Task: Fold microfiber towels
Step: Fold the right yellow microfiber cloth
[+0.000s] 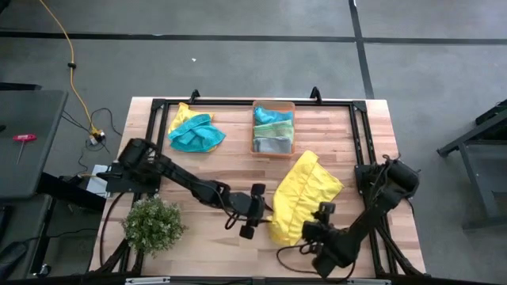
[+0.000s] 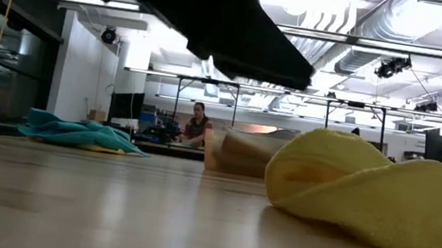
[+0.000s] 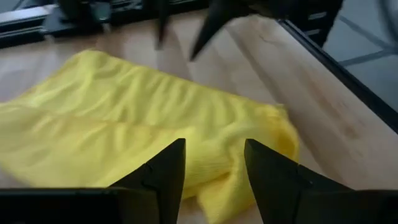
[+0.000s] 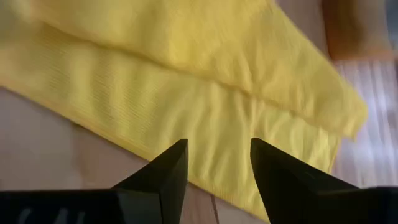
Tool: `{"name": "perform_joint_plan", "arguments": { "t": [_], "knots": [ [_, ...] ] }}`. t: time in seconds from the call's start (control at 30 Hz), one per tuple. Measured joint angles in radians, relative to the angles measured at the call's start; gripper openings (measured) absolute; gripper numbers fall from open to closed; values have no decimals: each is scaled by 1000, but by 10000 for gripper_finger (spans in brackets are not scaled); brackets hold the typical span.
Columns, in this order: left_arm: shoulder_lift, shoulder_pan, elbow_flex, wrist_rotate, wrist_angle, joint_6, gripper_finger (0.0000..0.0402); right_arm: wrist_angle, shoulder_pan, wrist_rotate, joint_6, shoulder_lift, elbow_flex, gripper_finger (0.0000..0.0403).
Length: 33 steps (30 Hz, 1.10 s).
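Observation:
A yellow microfiber towel (image 1: 306, 195) lies folded over on the wooden table, right of centre, its upper layer (image 4: 205, 43) set back from the lower layer's edge (image 4: 155, 124). It bulges at one end in the low view (image 2: 383, 192). My left gripper (image 1: 261, 212) stands open at the towel's left side, its fingers (image 3: 214, 163) pointing over the towel's corner. My right gripper (image 1: 315, 222) is open too, slanting down over the towel's near edge (image 4: 219, 163). A teal towel (image 1: 196, 133) lies crumpled on a yellow one at the far left.
An orange bin (image 1: 273, 128) at the far middle holds folded green and grey towels. A bushy green plant (image 1: 152, 224) stands at the near left. A black frame (image 1: 355, 127) borders the table. A person (image 2: 197, 125) sits far off in the room behind.

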Motion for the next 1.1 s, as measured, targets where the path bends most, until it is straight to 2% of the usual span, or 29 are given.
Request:
{"name": "perform_joint_plan", "arguments": {
  "t": [0.1,0.3,0.37,0.47,0.6,0.83,0.97,1.1],
  "knots": [
    [60,-23,18,12,40,6,156,-6,20,12,107,0,-63,167],
    [138,-81,115,29,-52,45,157,-26,37,55,219,0,-125,167],
    [160,-104,149,-43,-90,79,157,-24,37,68,237,0,-129,167],
    [171,-136,171,-232,-172,155,157,-18,36,109,238,0,-128,167],
    [183,-142,174,-427,-153,227,157,-4,34,154,241,0,-128,167],
    [194,-127,175,-469,-156,341,157,2,29,163,241,0,-128,167],
    [198,-124,174,-557,-109,394,157,4,29,163,241,0,-128,167],
    [197,-123,175,-575,-51,445,157,5,29,164,241,0,-127,167]
  ]
}}
